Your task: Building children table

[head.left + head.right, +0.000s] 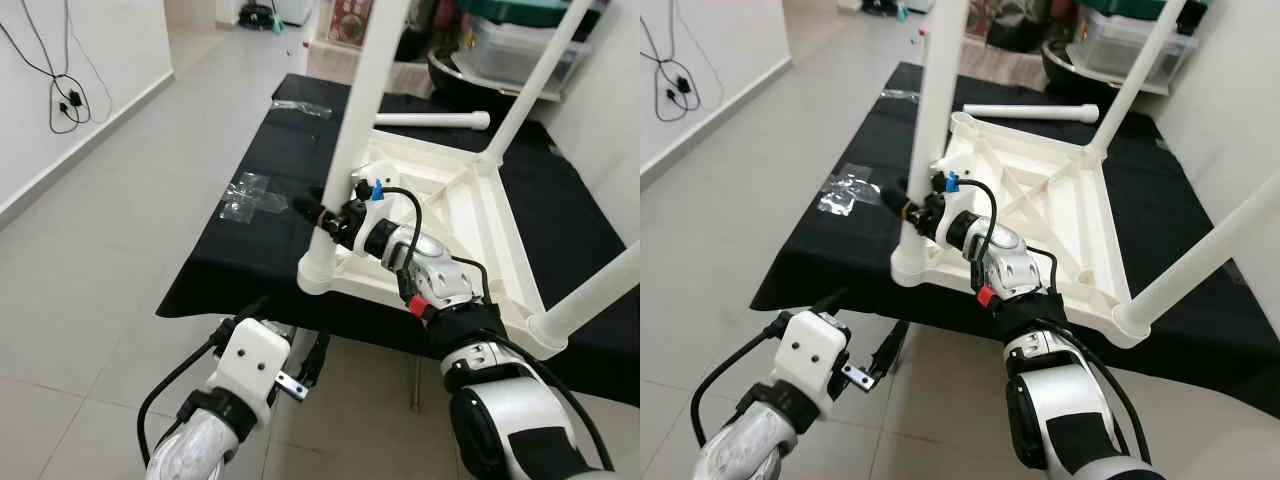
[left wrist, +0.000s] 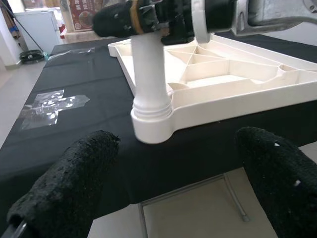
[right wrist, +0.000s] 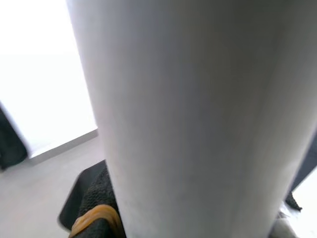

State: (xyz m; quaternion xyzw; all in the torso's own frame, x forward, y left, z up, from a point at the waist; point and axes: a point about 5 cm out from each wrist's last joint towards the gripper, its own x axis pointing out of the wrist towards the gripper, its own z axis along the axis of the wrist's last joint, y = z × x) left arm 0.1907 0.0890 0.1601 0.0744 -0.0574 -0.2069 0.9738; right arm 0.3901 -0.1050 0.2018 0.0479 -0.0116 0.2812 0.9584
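Observation:
The white children's table top (image 1: 470, 215) lies upside down on a black-covered table (image 1: 250, 260). Three white legs stand up from its corners. My right gripper (image 1: 325, 215) is shut on the near-left leg (image 1: 360, 110), a little above its socket; that leg (image 3: 198, 124) is pressed close against a black finger (image 3: 96, 218) with an orange band. A loose leg (image 1: 430, 120) lies flat behind the top. My left gripper (image 2: 176, 141) is open, low in front of the table edge, facing the socket of the held leg (image 2: 151, 124) with nothing between its fingers.
Two patches of clear tape lie on the black cloth to the left. Storage boxes (image 1: 520, 45) stand behind the table. Cables (image 1: 65, 100) hang on the left wall. Tiled floor opens to the left and in front.

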